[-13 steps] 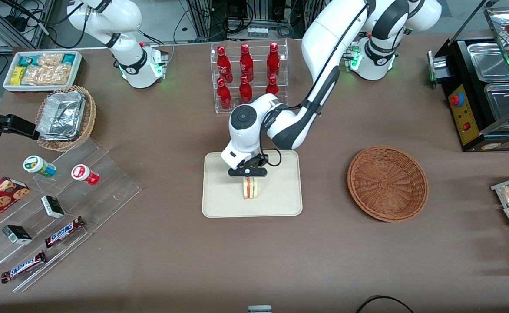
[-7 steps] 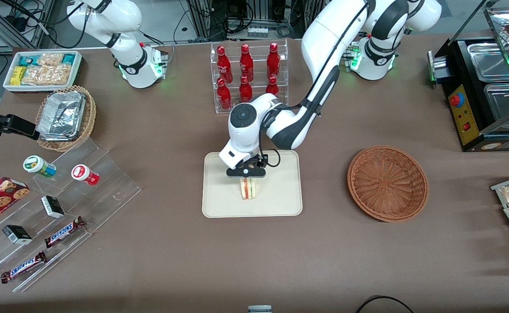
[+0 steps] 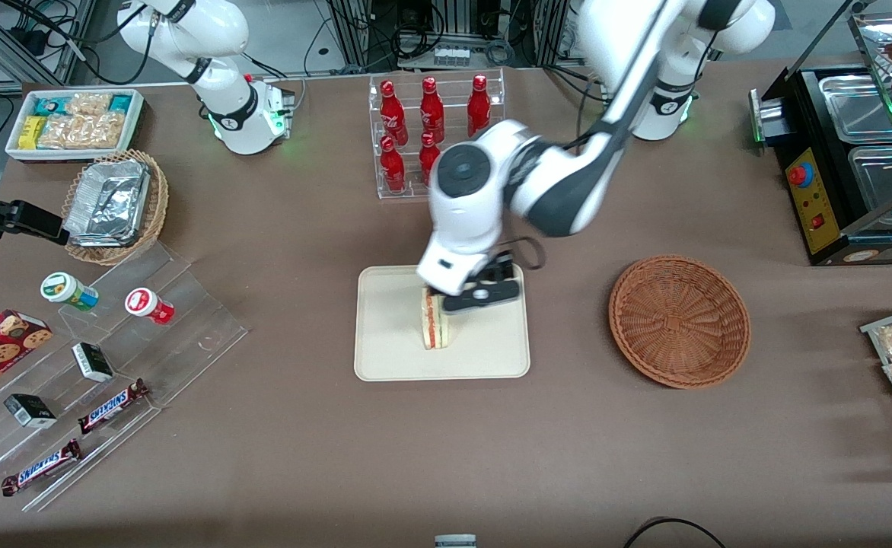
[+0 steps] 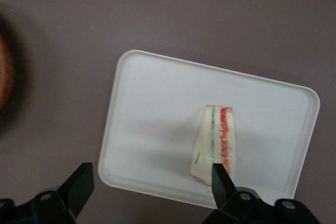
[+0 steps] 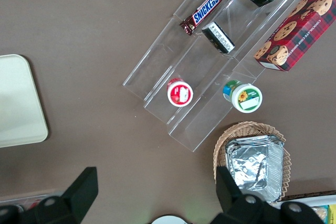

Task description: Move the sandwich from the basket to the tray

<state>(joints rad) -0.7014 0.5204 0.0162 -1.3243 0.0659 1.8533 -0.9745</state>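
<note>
Now sandwich (image 3: 436,326) stands on its edge on tray (image 3: 385,358), roughly mid-tray, striped cut face toward front camera; nothing grips it. Gripper (image 3: 482,297) hangs above tray, just beside sandwich on side toward basket (image 3: 679,320), fingers (image 4: 79,184) spread wide, holding nothing. Wrist view: sandwich (image 4: 214,144) on tray (image 4: 152,129), clear of both fingertips. Basket sits well apart from tray, toward working arm's end of table (image 3: 568,441)
</note>
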